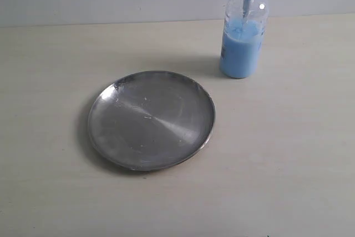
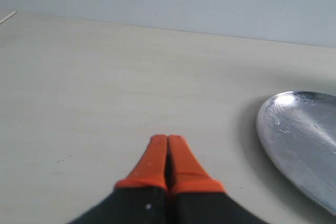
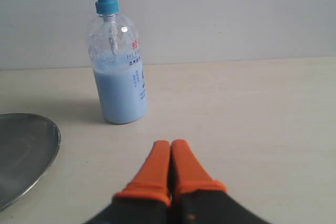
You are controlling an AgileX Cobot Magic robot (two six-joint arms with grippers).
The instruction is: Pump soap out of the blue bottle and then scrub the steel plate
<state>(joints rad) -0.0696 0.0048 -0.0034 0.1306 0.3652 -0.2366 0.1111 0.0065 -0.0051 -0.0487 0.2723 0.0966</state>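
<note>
blue bottle [image 1: 242,40] is found upright, far right of steel plate [image 1: 151,119] — ahead of right gripper [image 3: 170,145], so that arm is judged nearer. It and left gripper [image 2: 167,140] are closed, empty.

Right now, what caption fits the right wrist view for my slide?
Shut right gripper facing the upright blue bottle, with the steel plate edge nearby.

Left gripper [image 2: 167,142] and right gripper [image 3: 170,146] closed, empty.
</note>
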